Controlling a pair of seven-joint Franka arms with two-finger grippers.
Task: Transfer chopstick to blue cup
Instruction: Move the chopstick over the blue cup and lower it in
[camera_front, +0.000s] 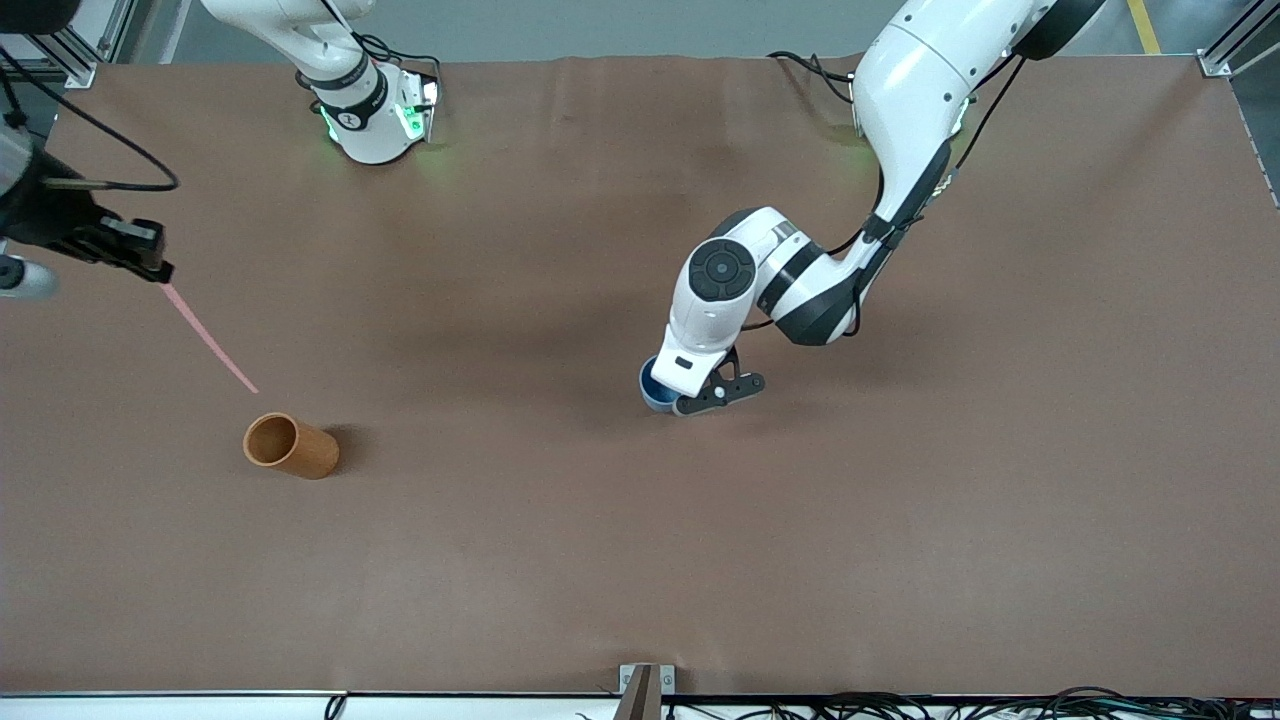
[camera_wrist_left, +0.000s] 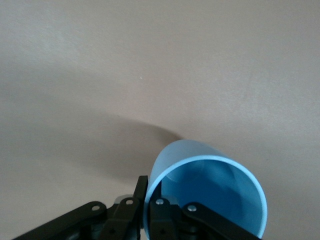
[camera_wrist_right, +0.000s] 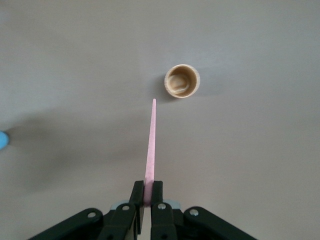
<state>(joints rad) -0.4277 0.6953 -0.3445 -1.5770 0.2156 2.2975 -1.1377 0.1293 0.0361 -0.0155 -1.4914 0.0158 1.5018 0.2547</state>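
Separation is what the coming move turns on: the thin, straight pink chopstick (camera_front: 210, 339) hangs in the air over the right arm's end of the brown worktop (camera_front: 640, 560), while the small light-blue tapered cup (camera_front: 655, 388) sits near the worktop's middle, well apart from it, toward the left arm's end; the right gripper (camera_front: 158, 270) pinches the stick's upper end, fingers closed on it, so the long axis slants down toward an orange-brown cylindrical cup (camera_front: 290, 446) standing nearby; the left gripper (camera_wrist_left: 145, 202) is clamped on the blue cup's rim, one finger inside the darker blue interior, one outside; the right arm is judged the one to carry the stick across; the chopstick looks slender, rigid and evenly pink.
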